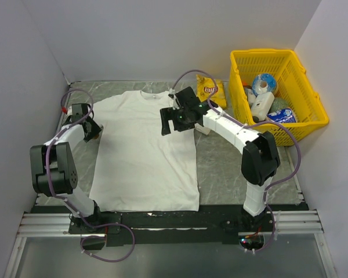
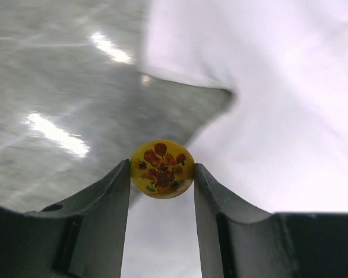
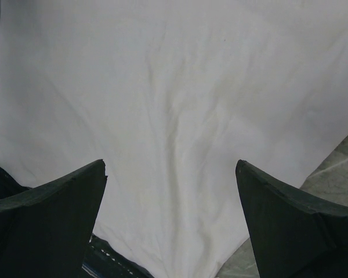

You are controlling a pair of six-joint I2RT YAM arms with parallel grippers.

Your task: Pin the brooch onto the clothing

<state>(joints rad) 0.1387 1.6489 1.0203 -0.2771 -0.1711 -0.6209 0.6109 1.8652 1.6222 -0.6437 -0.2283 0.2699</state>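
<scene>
Left gripper was clamped on the brooch. My fingers pinched it at opposite rim points, flower-print face toward the wrist camera. The brooch hung right at the T-shirt edge by the left-hand sleeve, partly over bare table, and was not yet on the cloth. Right gripper had its jaws wide apart with nothing between them, and it hovered over the upper chest.

Step in hand, my call: carry the brooch inward over the chest and seat it there.
- Keep the rim grip firm, since a round piece could spin or slip between flat pads.
- Bring it down slowly and flat to the fabric, not edge first.
- Use the right gripper to press or pinch the cloth just beside the target so it doesn't bunch or drag.
- The back of the brooch was hidden, so I couldn't tell whether the pin was open or which way it faced. That is the main risk.

Pose: my left arm was folded at the elbow near the left table edge, forearm running forward, wrist tipped down toward the sleeve. My right arm reached forward and across to the left from its base, wrist over the shirt's right chest side, fingers pointing down at the cloth.
</scene>
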